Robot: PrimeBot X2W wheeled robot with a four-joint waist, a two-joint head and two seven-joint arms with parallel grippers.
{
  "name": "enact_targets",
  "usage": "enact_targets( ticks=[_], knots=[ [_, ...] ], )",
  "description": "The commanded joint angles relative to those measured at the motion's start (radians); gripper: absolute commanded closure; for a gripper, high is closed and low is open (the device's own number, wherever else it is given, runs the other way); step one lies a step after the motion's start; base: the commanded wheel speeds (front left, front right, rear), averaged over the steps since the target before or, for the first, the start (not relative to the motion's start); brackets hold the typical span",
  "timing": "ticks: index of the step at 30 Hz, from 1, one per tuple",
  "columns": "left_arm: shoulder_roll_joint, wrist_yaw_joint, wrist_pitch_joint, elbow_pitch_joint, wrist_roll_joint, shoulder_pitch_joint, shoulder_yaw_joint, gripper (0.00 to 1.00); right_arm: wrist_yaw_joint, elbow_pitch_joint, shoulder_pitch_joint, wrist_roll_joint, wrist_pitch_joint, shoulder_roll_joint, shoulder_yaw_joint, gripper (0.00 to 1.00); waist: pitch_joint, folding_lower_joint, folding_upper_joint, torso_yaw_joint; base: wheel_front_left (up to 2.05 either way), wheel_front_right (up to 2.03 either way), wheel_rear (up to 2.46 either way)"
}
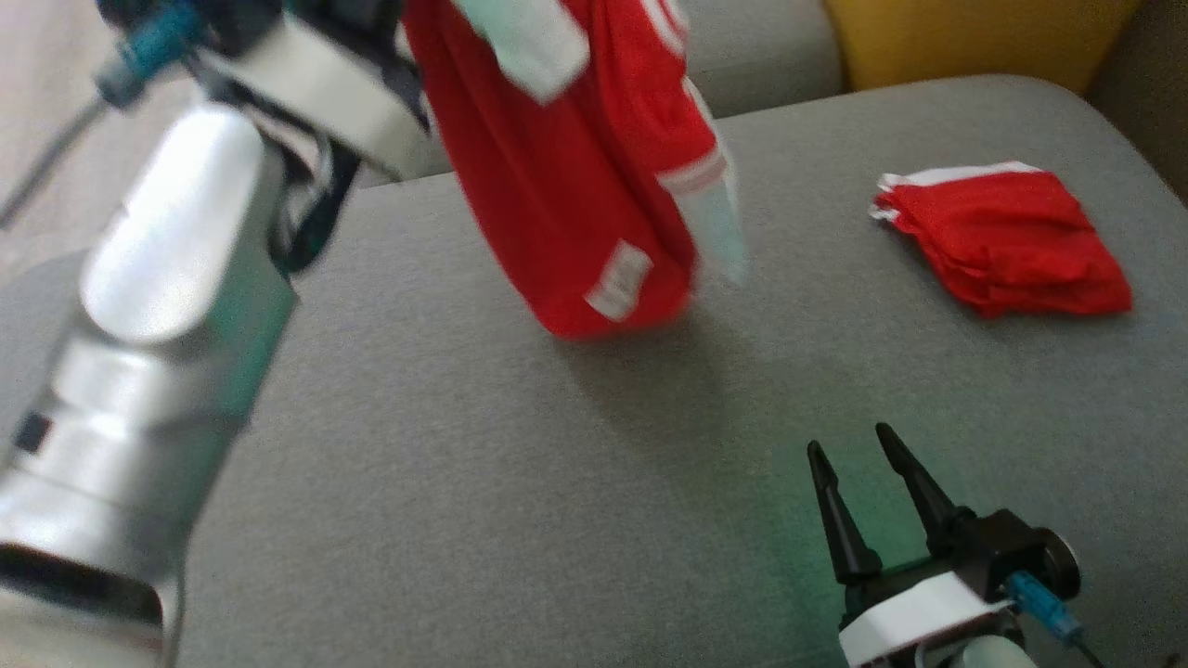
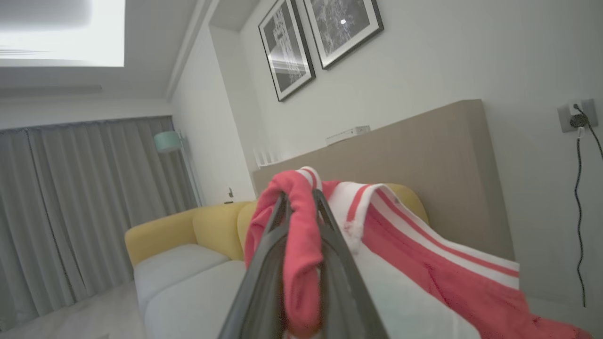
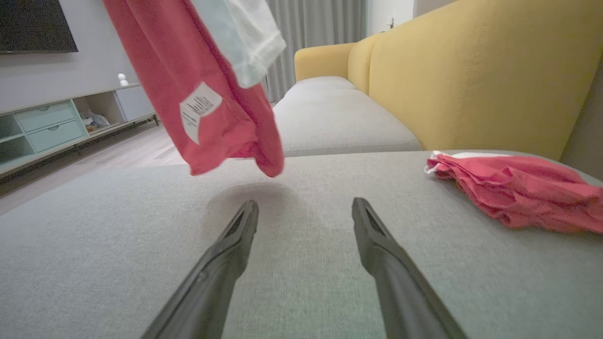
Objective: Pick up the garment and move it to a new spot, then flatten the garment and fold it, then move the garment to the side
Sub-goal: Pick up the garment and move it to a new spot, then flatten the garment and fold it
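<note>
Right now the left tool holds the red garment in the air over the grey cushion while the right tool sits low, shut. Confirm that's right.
Not quite. The right tool is open, not shut: the right wrist view shows its two fingers spread apart above the grey cushion. The rest holds: the left tool grips the red garment in the air.

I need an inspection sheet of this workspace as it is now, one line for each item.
Surface: grey cushion, flat and smooth.
Job's things: red garment hangs bunched from the left gripper; its lower end seems just off the cushion.
Clutter: folded cloth, red, lies on the cushion's far right.
Grippers: left gripper shut on the garment; right gripper open, holding nothing, low over the cushion.
Cables: black cord hangs from a wall socket.
Surroundings: yellow backrest, framed pictures, curtain.
</note>
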Motion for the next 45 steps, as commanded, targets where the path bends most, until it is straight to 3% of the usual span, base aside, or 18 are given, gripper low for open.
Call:
enact_targets(
  ticks=[1,4,5,6,7,8,9,14,18,20,26,31,36,45],
  knots=[
    [0.035,0.002,0.002,-0.011,-0.008,0.003,0.02,1.0,0.007,-0.032,-0.025,0.002,-0.003,0.005,0.027,0.0,0.012,0.0002,-0.0001,-0.028,0.0,0.0,0.0],
    [0.025,0.002,-0.006,0.031,-0.022,0.078,-0.018,1.0,0.007,-0.034,-0.035,0.005,-0.003,0.011,0.035,0.0,0.06,0.0002,-0.0001,-0.039,0.0,0.0,0.0],
    [0.022,0.002,-0.017,0.052,-0.022,0.103,-0.03,0.87,0.007,-0.035,-0.041,0.006,-0.003,0.012,0.037,0.0,0.077,0.0002,-0.0001,-0.041,0.0,0.0,0.0],
    [0.017,0.002,-0.034,0.078,-0.019,0.131,-0.041,0.51,0.007,-0.034,-0.048,0.007,-0.003,0.013,0.039,0.0,0.093,0.0002,-0.0001,-0.042,0.0,0.0,0.0],
    [0.013,0.004,-0.059,0.106,-0.012,0.158,-0.052,0.22,0.007,-0.032,-0.055,0.008,-0.003,0.015,0.04,0.0,0.107,0.0002,-0.0001,-0.043,0.0,0.0,0.0],
    [0.005,0.017,-0.089,0.136,-0.001,0.187,-0.061,0.03,0.007,-0.03,-0.061,0.009,-0.003,0.016,0.04,0.0,0.118,0.0002,-0.0001,-0.042,0.0,0.0,0.0],
    [-0.005,0.034,-0.117,0.165,0.008,0.216,-0.067,0.0,0.007,-0.029,-0.066,0.009,-0.003,0.017,0.039,0.0,0.129,0.0002,-0.0001,-0.04,0.0,0.0,0.0],
    [-0.063,0.124,-0.175,0.24,0.027,0.375,-0.028,0.0,0.007,-0.02,-0.069,0.006,-0.003,0.02,0.026,0.0,0.135,0.0002,-0.0001,-0.009,0.0,0.0,0.0],
    [-0.097,0.201,-0.176,0.098,0.076,0.588,0.115,0.0,0.007,-0.007,-0.039,0.002,-0.003,0.02,0.006,0.0,0.08,0.0002,-0.0001,0.041,0.0,0.0,0.0],
    [-0.125,0.217,-0.176,0.023,0.106,0.717,0.186,0.0,0.007,-0.003,-0.015,0.002,-0.003,0.018,-0.01,0.0,0.043,0.0002,-0.0001,0.074,0.0,0.0,0.0],
    [-0.186,0.204,-0.176,-0.176,0.211,1.023,0.346,0.0,0.007,-0.008,0.048,0.004,-0.003,0.017,-0.05,0.0,-0.037,0.0002,-0.0001,0.179,0.0,0.0,0.0],
    [-0.212,0.181,-0.176,-0.29,0.273,1.17,0.429,0.0,0.007,-0.012,0.103,0.011,-0.003,0.019,-0.073,0.0,-0.089,0.0002,-0.0001,0.239,0.0,0.0,0.0],
    [-0.22,0.165,-0.176,-0.364,0.334,1.228,0.479,0.0,0.007,-0.032,0.154,0.025,-0.003,0.024,-0.086,0.0,-0.126,0.0002,-0.0001,0.266,0.0,0.0,0.0],
    [-0.222,0.153,-0.176,-0.369,0.365,1.225,0.484,0.0,0.007,-0.049,0.184,0.031,-0.003,0.029,-0.118,0.0,-0.139,0.0002,-0.0001,0.26,0.0,0.0,0.0]
  ],
)
